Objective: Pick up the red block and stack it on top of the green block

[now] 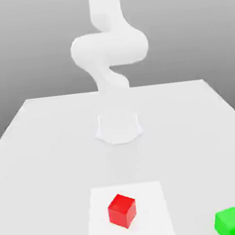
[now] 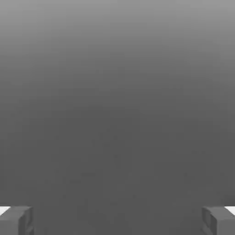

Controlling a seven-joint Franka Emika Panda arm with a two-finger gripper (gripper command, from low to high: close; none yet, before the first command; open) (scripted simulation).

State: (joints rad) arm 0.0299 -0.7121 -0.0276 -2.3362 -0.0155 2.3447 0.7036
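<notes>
Waiting on the surface (image 1: pixel 51 147), the red block (image 1: pixel 122 210) sits on a paler patch, well apart from the green block (image 1: pixel 231 221) — gripper (image 2: pixel 117 220) jaws spread wide, holding nothing, ready for a grasp.

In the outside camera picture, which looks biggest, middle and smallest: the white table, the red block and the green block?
1. The white table looks by far the biggest.
2 and 3. The red block and the green block look about the same size. The green one is cut by the picture's bottom edge, so I won't rank them.
</notes>
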